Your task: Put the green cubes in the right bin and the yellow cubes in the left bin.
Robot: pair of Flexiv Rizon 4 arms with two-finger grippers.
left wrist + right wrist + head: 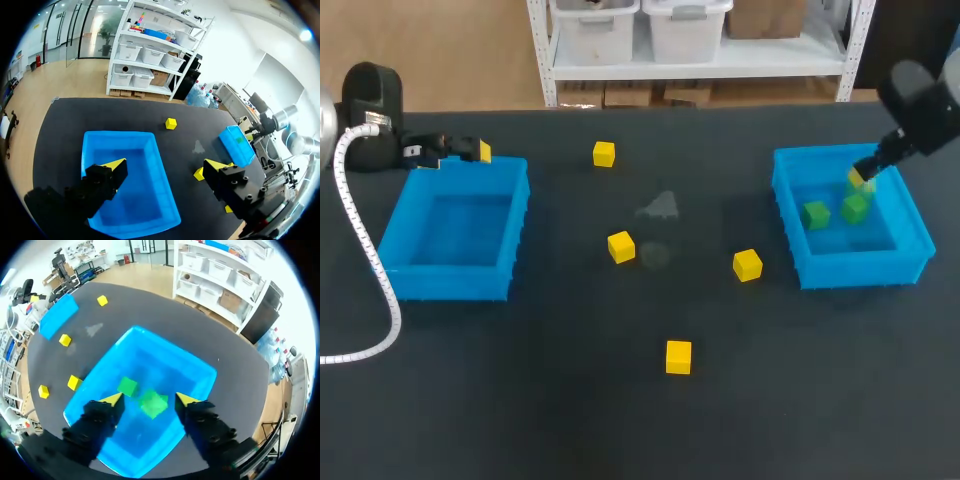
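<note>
Nearest, toward the middle of the table: nearest yellow cube, lying alone with free space on every side. Farther back, mid-table: right-hand yellow cube, just left of the right bin, and centre yellow cube, turned slightly on its base. At the same depth, to the left: left bin, holding no cube. Inside the right bin: left green cube and right green cube, near each other on the floor.

Above the right green cube: right gripper, fingers spread wide, nothing clasped, cube below and clear of both tips. Over the far rim of the left bin: left gripper, likewise released and empty. Farthest out: far yellow cube, well apart from both bins.

Handling, by judgement: small, light, rigid blocks with flat and probably smooth faces, not fragile. Best taken from above across two opposite side faces, fingers squared to the block's turn, pinched at mid-height to prevent twisting or slipping out.
</note>
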